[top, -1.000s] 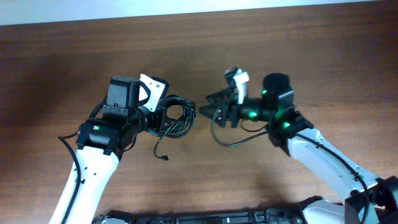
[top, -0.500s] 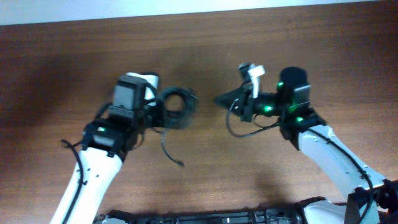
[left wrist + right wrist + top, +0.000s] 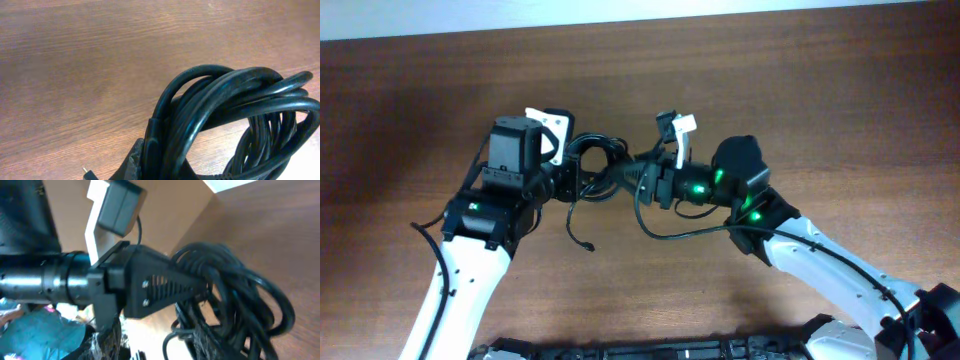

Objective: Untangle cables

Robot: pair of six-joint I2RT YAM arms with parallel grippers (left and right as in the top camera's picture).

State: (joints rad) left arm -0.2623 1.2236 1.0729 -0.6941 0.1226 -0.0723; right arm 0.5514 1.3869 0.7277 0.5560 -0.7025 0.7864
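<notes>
The cables (image 3: 603, 160) are a looped black bundle held well above the table between my two arms. My left gripper (image 3: 572, 180) is shut on the bundle's left side; the left wrist view shows the cords (image 3: 235, 115) clamped upright in its jaws (image 3: 160, 167). One loose end hangs down to a small plug (image 3: 590, 247), which also shows in the left wrist view (image 3: 88, 173). My right gripper (image 3: 630, 178) is open and pushed into the bundle's right side. In the right wrist view its fingers (image 3: 152, 342) stand apart, with the cords (image 3: 235, 290) against one finger.
The right arm's own thicker black wire (image 3: 665, 232) sags in a loop below its wrist. The left gripper's black finger (image 3: 155, 287) crosses the right wrist view, close to the right fingers. The brown wooden table (image 3: 800, 90) ends at a pale strip along the far edge.
The right gripper pulled away to the right, then came back left into the bundle. The left gripper shifted slightly with the cables still held; the hanging end swung.
</notes>
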